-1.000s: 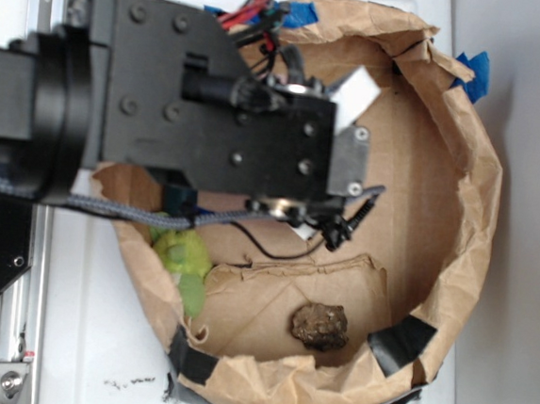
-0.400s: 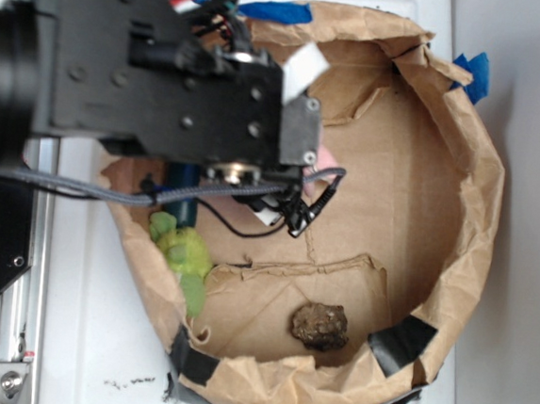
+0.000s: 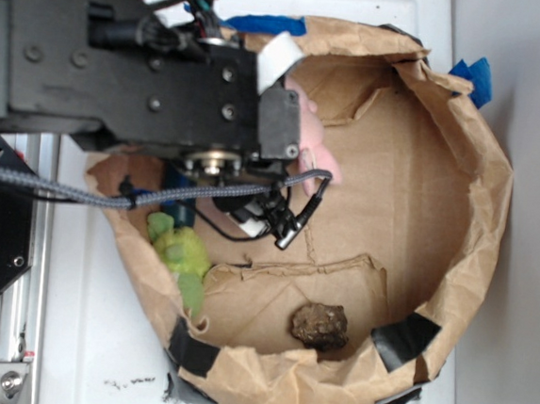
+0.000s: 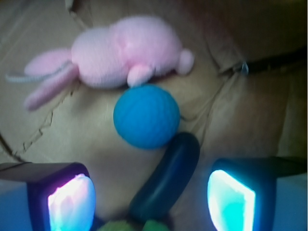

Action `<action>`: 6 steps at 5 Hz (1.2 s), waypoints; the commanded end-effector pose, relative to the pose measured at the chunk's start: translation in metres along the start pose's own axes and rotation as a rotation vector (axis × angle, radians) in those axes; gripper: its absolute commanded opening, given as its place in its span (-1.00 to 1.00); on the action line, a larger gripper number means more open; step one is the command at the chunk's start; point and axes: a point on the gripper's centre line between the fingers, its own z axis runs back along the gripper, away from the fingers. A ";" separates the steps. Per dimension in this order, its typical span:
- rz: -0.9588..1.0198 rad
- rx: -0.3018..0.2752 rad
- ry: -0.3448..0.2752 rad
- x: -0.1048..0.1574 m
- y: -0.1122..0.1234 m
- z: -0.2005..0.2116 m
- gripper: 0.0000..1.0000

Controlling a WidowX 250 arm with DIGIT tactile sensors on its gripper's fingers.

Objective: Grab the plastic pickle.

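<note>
In the wrist view the plastic pickle [image 4: 168,178], a glossy dark green cylinder, lies slanted on the brown paper. It sits between my two lit fingertips, touching neither. My gripper [image 4: 151,199] is open, with wide gaps on both sides of the pickle. The pickle's upper end rests against a blue ball [image 4: 147,116]. Its lower end meets a light green plush [image 4: 137,225]. In the exterior view the black arm [image 3: 140,68] hides the pickle and the jaws; only a dark blue-green bit [image 3: 182,215] shows under it.
A pink plush bunny [image 4: 115,55] lies just beyond the ball. The green plush [image 3: 182,256] lies by the left wall of the brown paper enclosure [image 3: 480,230]. A brown lump [image 3: 320,325] sits near the front wall. Black cables [image 3: 278,212] hang below the arm.
The arm has moved left and toward the back of the enclosure, uncovering part of the pink bunny. The green plush and brown lump have not moved.
</note>
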 end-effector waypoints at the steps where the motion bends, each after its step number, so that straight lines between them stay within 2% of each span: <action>1: 0.017 -0.023 -0.024 0.005 0.009 0.009 1.00; 2: 0.017 -0.023 -0.024 0.005 0.009 0.009 1.00; 3: 0.226 -0.023 -0.046 0.007 0.005 0.006 1.00; 4: 0.287 -0.014 -0.053 0.011 0.000 0.002 1.00; 5: 0.304 -0.017 -0.092 0.015 -0.005 -0.002 1.00; 6: 0.312 -0.024 -0.078 0.016 -0.009 -0.005 1.00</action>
